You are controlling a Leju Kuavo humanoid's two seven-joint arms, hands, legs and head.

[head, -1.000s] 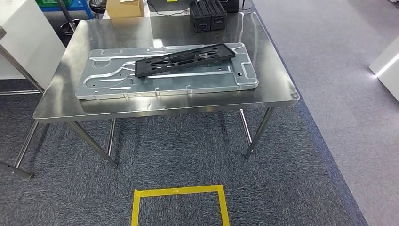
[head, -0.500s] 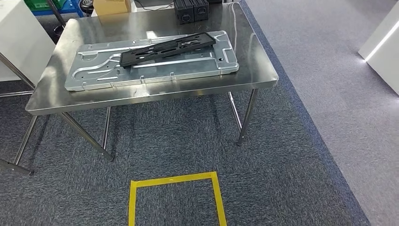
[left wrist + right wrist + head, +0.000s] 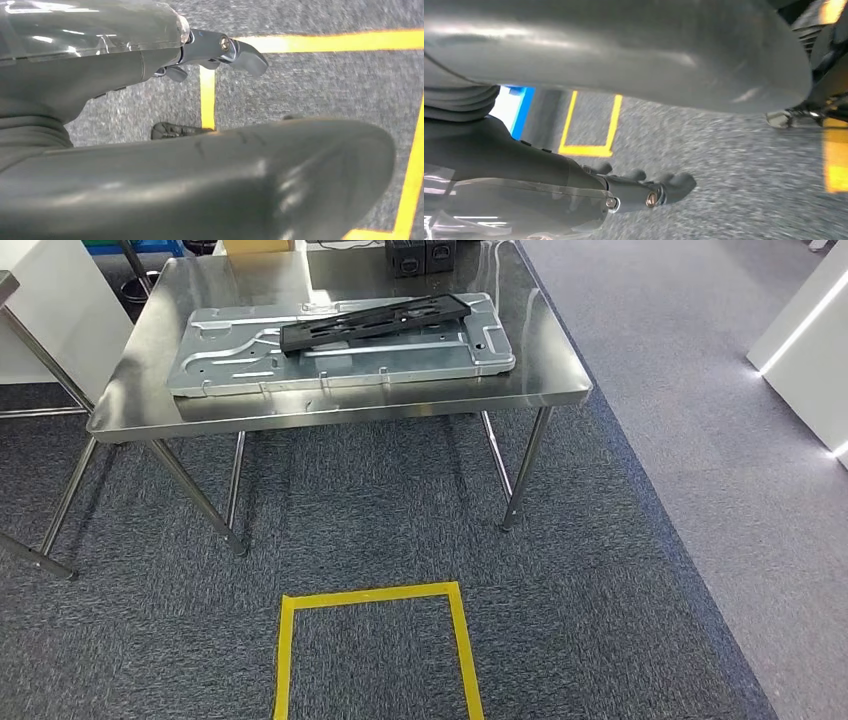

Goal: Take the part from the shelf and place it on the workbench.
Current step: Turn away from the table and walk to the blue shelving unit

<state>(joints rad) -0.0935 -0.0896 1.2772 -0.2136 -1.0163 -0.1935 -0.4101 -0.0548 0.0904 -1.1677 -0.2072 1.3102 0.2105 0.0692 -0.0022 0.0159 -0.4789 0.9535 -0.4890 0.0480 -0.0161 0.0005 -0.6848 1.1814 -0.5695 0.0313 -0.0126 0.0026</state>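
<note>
At the far left of the head view a white cabinet [image 3: 50, 310] stands beside the steel table [image 3: 545, 380], and a slanted metal leg [image 3: 60, 510] reaches down to the grey carpet [image 3: 350, 500]. On the table lies a wide silver sheet-metal panel [image 3: 340, 360], flat, with its long side running left to right. The black part [image 3: 375, 320] rests on top of this panel, towards its far edge. It is long and flat with several cut-outs. Its long axis goes left to right, slightly turned, so the right end points a little farther away than the left end. Behind it, at the far edge of the table, stand a cardboard box [image 3: 258, 246] and two black boxes [image 3: 420, 254]. Nothing lies on top of the part.

In front of the table a yellow tape square [image 3: 375, 645] marks the carpet. To the right the carpet changes to a lighter grey floor [image 3: 700, 390], and a white unit [image 3: 805, 350] stands at the right edge.

The left hand [image 3: 220, 52] hangs over the carpet and yellow tape; its fingers are loosely apart and hold nothing. The right hand [image 3: 644, 187] hangs over the carpet too, with fingers extended and apart, also holding nothing.
</note>
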